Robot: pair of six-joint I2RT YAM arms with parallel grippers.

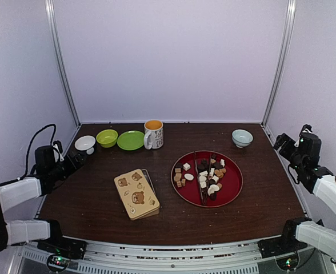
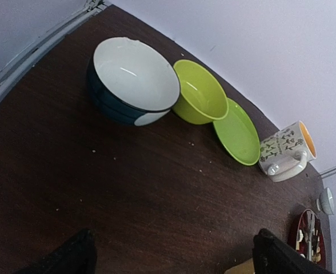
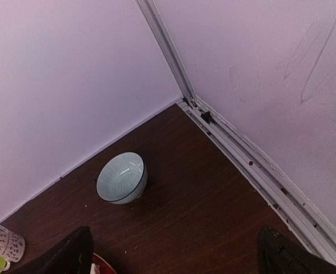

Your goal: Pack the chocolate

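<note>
The chocolate (image 1: 205,174), many small dark brown, tan and white pieces, lies heaped on a round red tray (image 1: 232,186) right of the table's middle, with thin dark tongs (image 1: 199,177) across it. A sliver of the tray shows in the left wrist view (image 2: 308,238). A tan box with bear pictures (image 1: 136,193) lies left of the tray. My left gripper (image 1: 79,158) hovers at the table's left edge, open and empty (image 2: 174,260). My right gripper (image 1: 282,141) is at the far right edge, open and empty (image 3: 174,257).
Along the back stand a white bowl (image 1: 85,143), a lime bowl (image 1: 107,137), a green plate (image 1: 131,140), a patterned mug with an orange inside (image 1: 153,134) and a pale blue bowl (image 1: 242,137). The blue bowl (image 3: 121,178) sits to the left of my right gripper.
</note>
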